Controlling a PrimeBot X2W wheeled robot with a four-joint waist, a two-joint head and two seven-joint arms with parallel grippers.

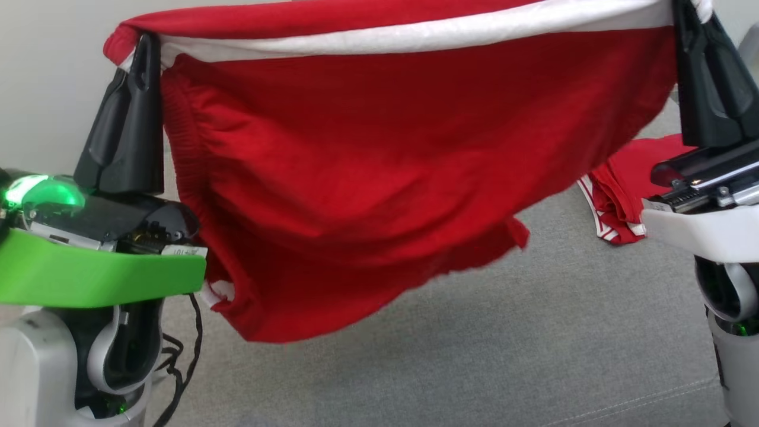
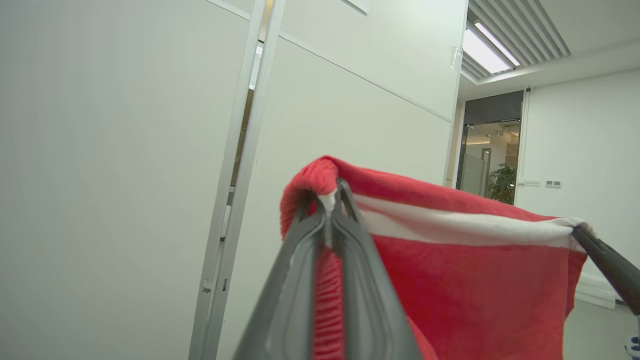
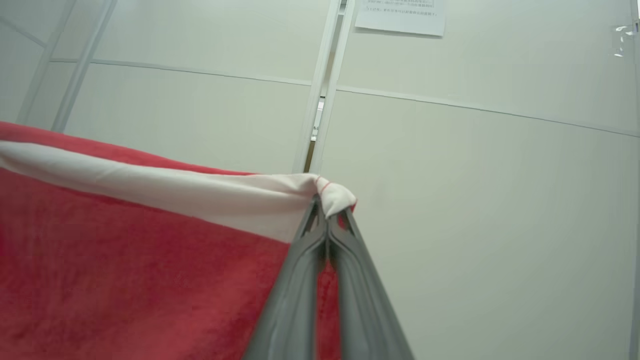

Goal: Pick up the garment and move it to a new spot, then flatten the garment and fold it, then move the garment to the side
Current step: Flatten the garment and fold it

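The garment (image 1: 367,178) is held in the air, stretched between both end effectors. One upper corner is clamped in the closed left end effector (image 1: 144,50), the other in the closed right end effector (image 1: 688,15). Red cloth is seen with a white band (image 1: 415,35) along its top edge, sagging above the grey fabric surface (image 1: 533,332).

left wrist (image 1: 89,273) green | right wrist (image 1: 688,232) white | jaws black | cables (image 1: 181,362) black
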